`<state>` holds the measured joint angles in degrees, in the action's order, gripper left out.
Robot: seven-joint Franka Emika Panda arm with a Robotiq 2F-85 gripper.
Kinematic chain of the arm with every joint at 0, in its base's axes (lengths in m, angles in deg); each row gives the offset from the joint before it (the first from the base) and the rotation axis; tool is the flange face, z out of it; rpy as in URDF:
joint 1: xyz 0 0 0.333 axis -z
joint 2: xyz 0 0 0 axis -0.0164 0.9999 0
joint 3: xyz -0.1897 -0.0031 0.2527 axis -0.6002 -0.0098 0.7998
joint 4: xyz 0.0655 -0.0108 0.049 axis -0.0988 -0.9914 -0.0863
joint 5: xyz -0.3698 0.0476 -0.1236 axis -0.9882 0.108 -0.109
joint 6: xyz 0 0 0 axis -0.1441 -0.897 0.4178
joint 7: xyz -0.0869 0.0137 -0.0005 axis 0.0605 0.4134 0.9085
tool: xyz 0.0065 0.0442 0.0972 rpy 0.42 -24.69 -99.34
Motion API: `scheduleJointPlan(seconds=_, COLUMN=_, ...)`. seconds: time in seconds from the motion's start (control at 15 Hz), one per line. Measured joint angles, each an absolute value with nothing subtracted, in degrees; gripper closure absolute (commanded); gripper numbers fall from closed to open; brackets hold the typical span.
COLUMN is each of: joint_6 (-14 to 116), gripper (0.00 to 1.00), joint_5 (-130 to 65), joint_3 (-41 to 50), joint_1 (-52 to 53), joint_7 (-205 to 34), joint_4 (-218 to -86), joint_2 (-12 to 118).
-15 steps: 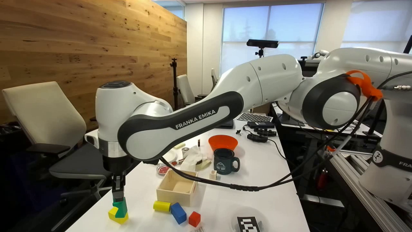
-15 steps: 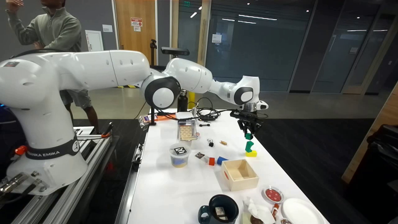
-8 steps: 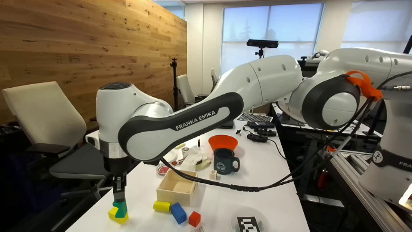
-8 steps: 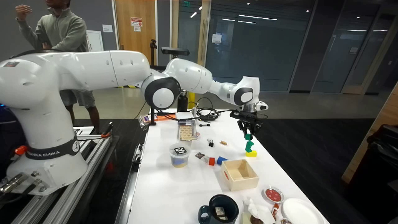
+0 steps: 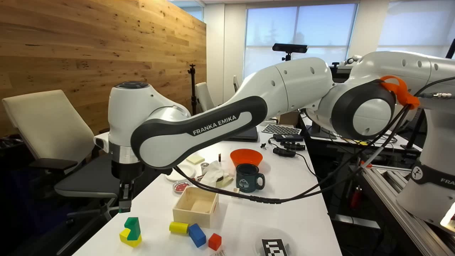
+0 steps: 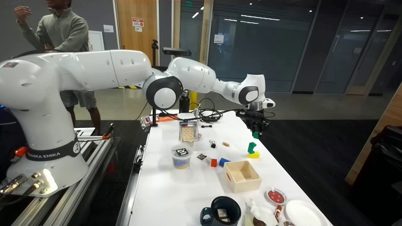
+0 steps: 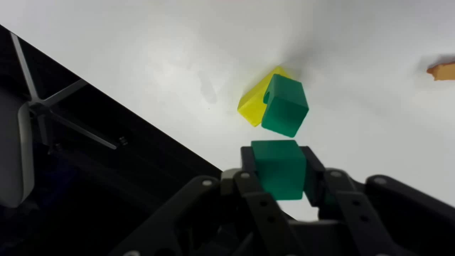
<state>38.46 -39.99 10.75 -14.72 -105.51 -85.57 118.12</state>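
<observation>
In the wrist view, the jaws are clamped on both sides of a boxy green block (image 7: 280, 170), smooth and flat-faced. Beyond it show a notched green block (image 7: 286, 106), its side scooped in a rounded hollow, and a yellow block (image 7: 253, 101), on a plain white counter (image 7: 177, 103).

In an exterior view, the notched green block stands on the yellow block; near them lie a yellow cylinder (image 5: 178, 228), an oblong blue block (image 5: 197, 235) and a red cube (image 5: 215, 241), close to an open-topped box of pale wood (image 5: 192, 217). The glossy white arm (image 5: 213, 128) spans from the right, sloping down and then bent so that the jaws point straight down.

In an exterior view, the arm stretches out from the left, and the boxy green block hangs in the jaws above the notched green block, apart from it
</observation>
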Motion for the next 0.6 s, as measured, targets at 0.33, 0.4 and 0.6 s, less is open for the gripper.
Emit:
scheduleJointPlan(seconds=0.33, joint_6=40.3, gripper=0.66, joint_5=-40.0, joint_3=10.7, joint_1=-14.4, joint_7=-105.4, joint_4=-85.6, joint_2=117.7)
scheduleJointPlan(seconds=0.4, joint_6=40.4, gripper=0.66, joint_5=-40.0, joint_3=10.7, joint_1=-14.4, joint_7=-105.2, joint_4=-85.6, joint_2=117.6)
scheduleJointPlan(seconds=0.6, joint_6=40.5, gripper=0.66, joint_5=-40.0, joint_3=10.7, joint_1=-14.4, joint_7=-104.9, joint_4=-85.6, joint_2=117.6)
